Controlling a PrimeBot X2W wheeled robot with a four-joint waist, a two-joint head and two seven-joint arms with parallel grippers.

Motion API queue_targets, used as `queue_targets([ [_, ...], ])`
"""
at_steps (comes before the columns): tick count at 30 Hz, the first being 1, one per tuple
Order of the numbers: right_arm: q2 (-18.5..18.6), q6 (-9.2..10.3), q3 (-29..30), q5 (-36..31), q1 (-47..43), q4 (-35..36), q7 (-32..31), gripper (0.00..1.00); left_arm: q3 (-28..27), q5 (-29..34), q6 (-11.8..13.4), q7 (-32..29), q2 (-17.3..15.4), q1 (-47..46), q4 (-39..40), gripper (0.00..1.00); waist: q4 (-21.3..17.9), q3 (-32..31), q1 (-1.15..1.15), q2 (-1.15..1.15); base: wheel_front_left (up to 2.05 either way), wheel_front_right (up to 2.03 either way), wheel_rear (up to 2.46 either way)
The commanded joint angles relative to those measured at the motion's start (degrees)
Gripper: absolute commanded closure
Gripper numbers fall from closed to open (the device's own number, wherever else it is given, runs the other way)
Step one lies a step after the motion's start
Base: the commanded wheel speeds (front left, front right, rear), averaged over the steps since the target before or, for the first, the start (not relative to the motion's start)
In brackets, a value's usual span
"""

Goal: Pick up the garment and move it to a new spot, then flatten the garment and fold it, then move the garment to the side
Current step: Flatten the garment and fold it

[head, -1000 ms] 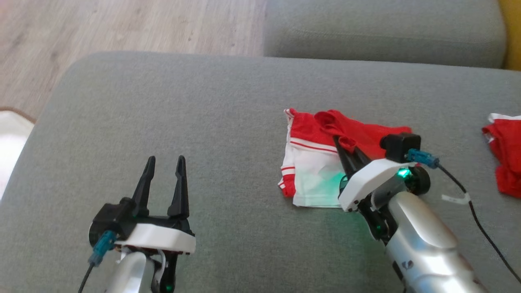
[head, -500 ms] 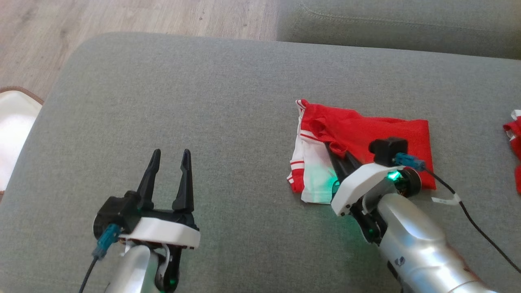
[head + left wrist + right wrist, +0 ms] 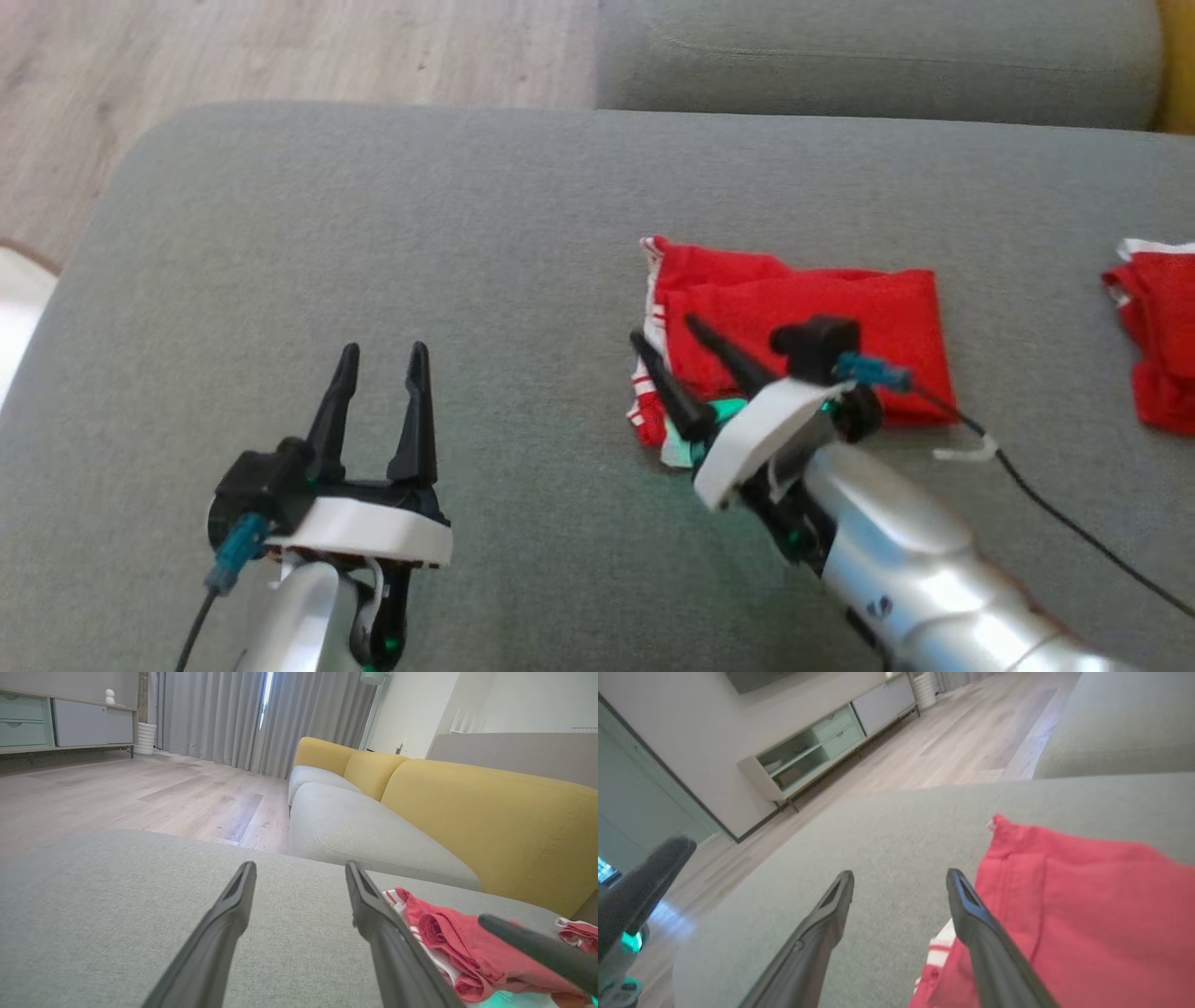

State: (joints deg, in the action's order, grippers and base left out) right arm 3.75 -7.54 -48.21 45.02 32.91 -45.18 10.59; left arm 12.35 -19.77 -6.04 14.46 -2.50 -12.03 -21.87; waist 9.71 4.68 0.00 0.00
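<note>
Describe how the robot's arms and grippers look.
The left gripper and right gripper each have two long, tapered black fingers on a black base with a white cover. The forearms are shiny silver; the right one bears a small dark mark. A teal connector with a thin black cable plugs in at each wrist; the right cable carries a white tag.

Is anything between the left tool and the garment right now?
Only bare cushion lies between the left tool and the garment. The right tool stands open over the garment's near-left edge, on that side.
</note>
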Motion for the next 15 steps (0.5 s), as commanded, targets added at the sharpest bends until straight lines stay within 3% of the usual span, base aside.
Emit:
queue_targets([
  [1,-0.87,0.05,0.68,0.52,3.17,1.63,1.53,0.00,-2.46,0.09,0.18,0.54,-0.38,-2.53,1.93,0.00,-1.28,-0.65,0.00,0.00,0.00,0.00,0.00],
  [5,-0.72,0.05,5.13,-2.56,6.04,-0.16,3.74,0.00,-3.26,0.42,0.12,0.54,-0.38,-2.15,2.76,0.00,-3.66,-1.27,0.00,0.00,0.00,0.00,0.00],
  [8,2.70,0.05,12.53,-8.39,6.98,-0.56,4.35,0.00,-4.11,0.60,0.22,0.54,-0.38,-1.69,3.81,0.00,-5.85,-1.74,0.00,0.00,0.00,0.00,0.00],
  [15,7.71,0.05,29.03,-20.82,0.76,8.58,4.40,0.00,-4.75,0.59,0.38,0.54,-0.38,-0.64,5.19,0.00,-9.02,-2.23,0.00,0.00,0.00,0.00,0.00],
])
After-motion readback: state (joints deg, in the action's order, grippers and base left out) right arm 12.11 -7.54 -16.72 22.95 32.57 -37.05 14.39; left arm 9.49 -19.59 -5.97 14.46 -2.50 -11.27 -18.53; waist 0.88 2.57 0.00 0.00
